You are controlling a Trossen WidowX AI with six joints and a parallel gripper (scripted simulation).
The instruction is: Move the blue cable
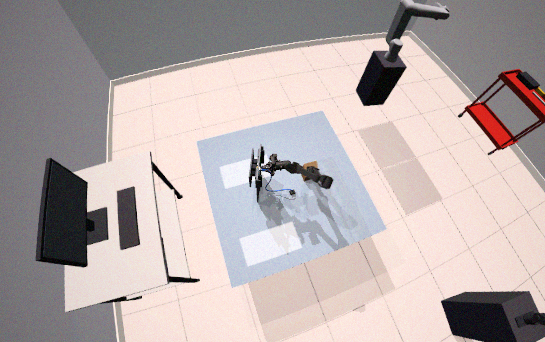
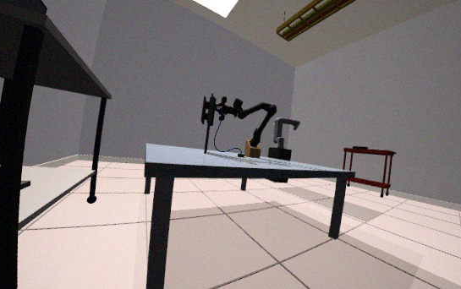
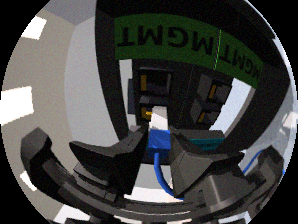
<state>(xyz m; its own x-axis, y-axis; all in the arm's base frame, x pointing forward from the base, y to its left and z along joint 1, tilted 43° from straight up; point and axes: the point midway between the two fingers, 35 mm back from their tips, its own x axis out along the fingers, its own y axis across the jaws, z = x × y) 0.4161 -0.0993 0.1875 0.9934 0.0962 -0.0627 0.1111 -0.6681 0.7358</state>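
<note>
Hand (image 1: 267, 169) (image 2: 220, 111) (image 3: 157, 127) clamped on blue plug (image 3: 159, 139), right by ports (image 3: 155, 81) w/ green MGMT label (image 3: 165, 38).

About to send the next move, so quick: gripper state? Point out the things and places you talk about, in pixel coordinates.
Gripper (image 1: 265, 169) (image 2: 218, 109) (image 3: 157, 127): closed on the blue cable's plug (image 3: 160, 139).
</note>
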